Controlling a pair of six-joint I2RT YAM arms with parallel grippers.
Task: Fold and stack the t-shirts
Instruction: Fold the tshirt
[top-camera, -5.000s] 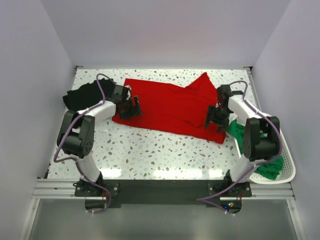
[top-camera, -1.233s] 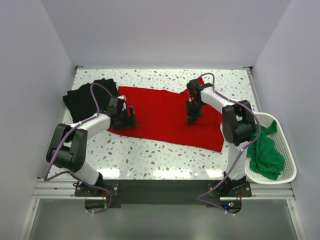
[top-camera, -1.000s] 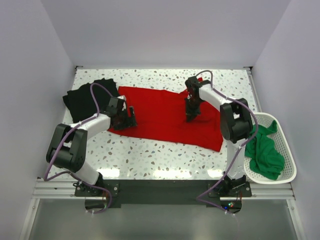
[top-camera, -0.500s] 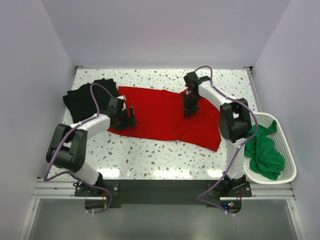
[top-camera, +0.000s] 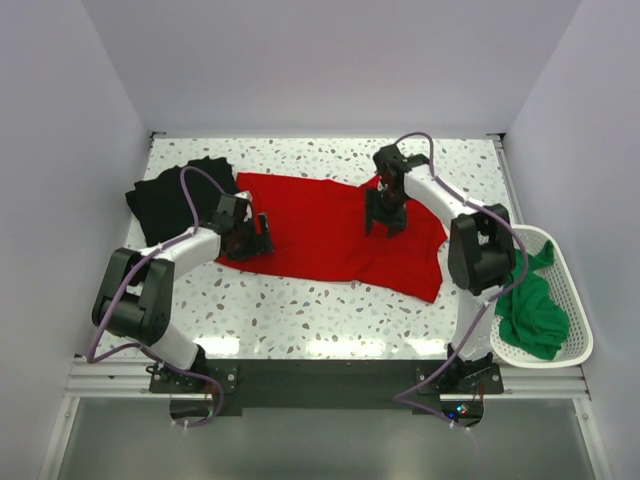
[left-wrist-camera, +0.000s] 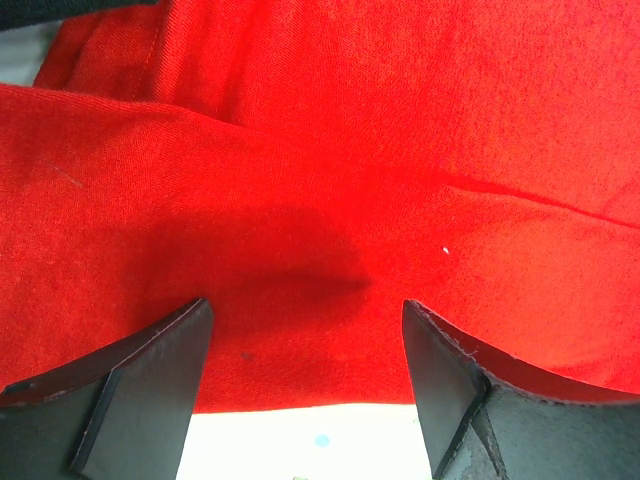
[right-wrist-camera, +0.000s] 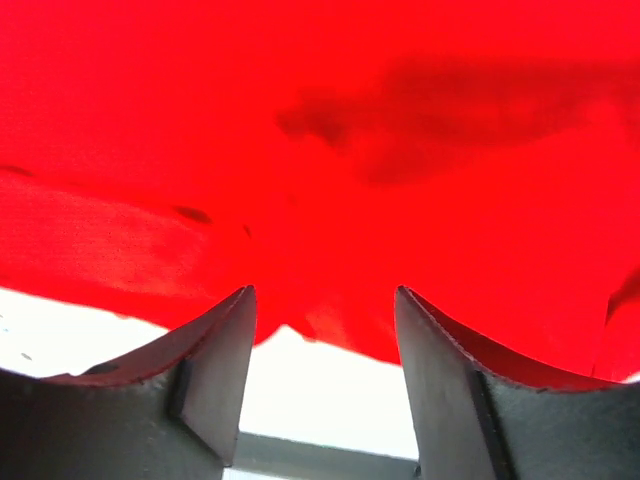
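The red t-shirt (top-camera: 320, 225) lies spread across the middle of the table, its right part folded over. My left gripper (top-camera: 262, 236) is open, low over the shirt's near-left edge; in the left wrist view (left-wrist-camera: 305, 345) red cloth (left-wrist-camera: 330, 180) lies between the spread fingers (left-wrist-camera: 140, 385). My right gripper (top-camera: 385, 222) is open over the shirt's upper middle; in the right wrist view (right-wrist-camera: 325, 320) a cloth edge (right-wrist-camera: 330, 200) lies just beyond the fingers (right-wrist-camera: 215, 350). The black t-shirt (top-camera: 172, 200) lies crumpled at the back left. The green t-shirt (top-camera: 530, 305) sits in the basket.
A white perforated plastic basket (top-camera: 572, 345) stands off the table's right edge, next to the right arm's base. White walls close in the back and both sides. The speckled tabletop (top-camera: 320, 305) shows in front of the red shirt.
Five seconds ago my right gripper was at the shirt's right edge; it has moved left onto the upper middle and the shirt's right part now lies folded in. The left gripper has hardly moved.
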